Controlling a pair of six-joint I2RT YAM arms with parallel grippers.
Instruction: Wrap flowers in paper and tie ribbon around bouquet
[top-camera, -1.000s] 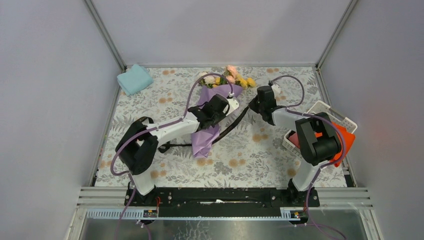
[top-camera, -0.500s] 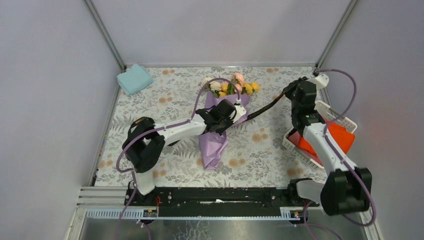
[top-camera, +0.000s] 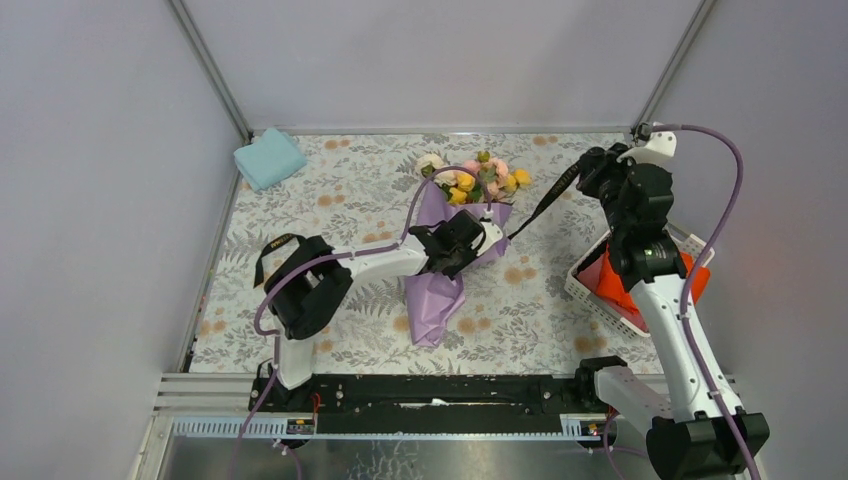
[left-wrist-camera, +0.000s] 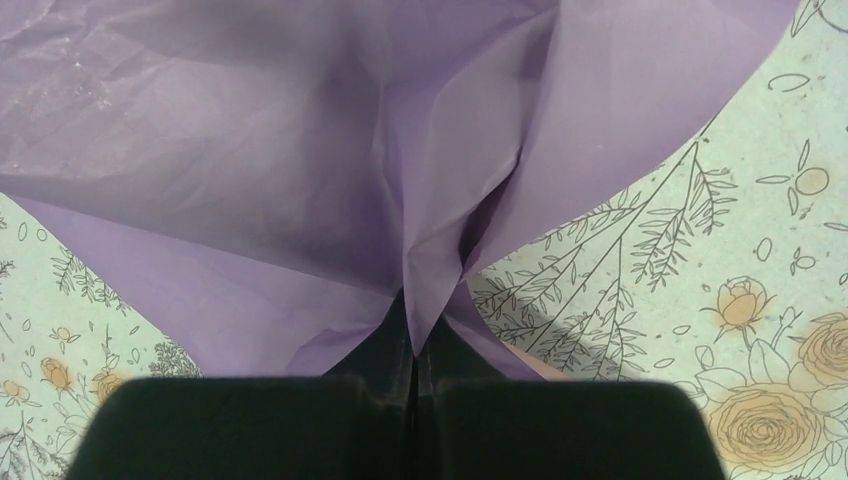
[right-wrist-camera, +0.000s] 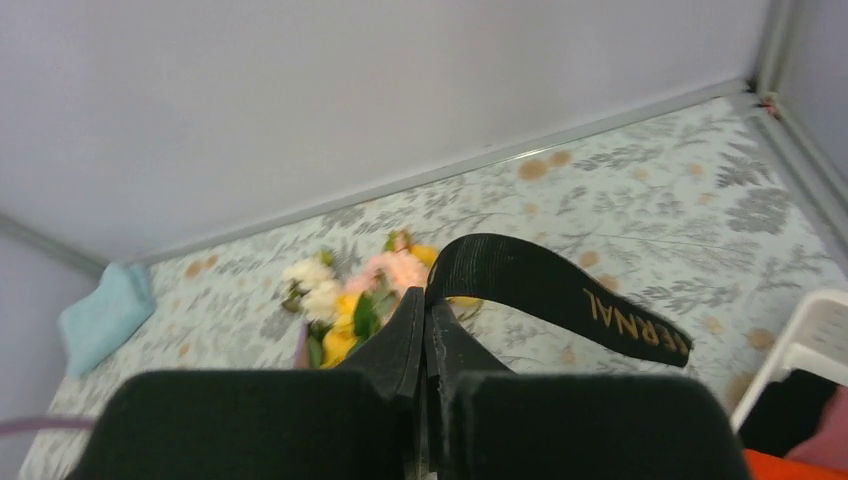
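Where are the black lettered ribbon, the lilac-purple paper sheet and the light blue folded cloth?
black lettered ribbon (right-wrist-camera: 540, 272), right wrist view, on the curved band.
lilac-purple paper sheet (top-camera: 432, 300), top view, on the cone's lower end.
light blue folded cloth (top-camera: 269, 158), top view, on its middle.

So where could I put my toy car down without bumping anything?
Bare table lies between the blue cloth and the flowers along the far edge, and near the front between the paper and the white basket. The middle is crowded: the ribbon stretches from the bouquet to the right pincer.
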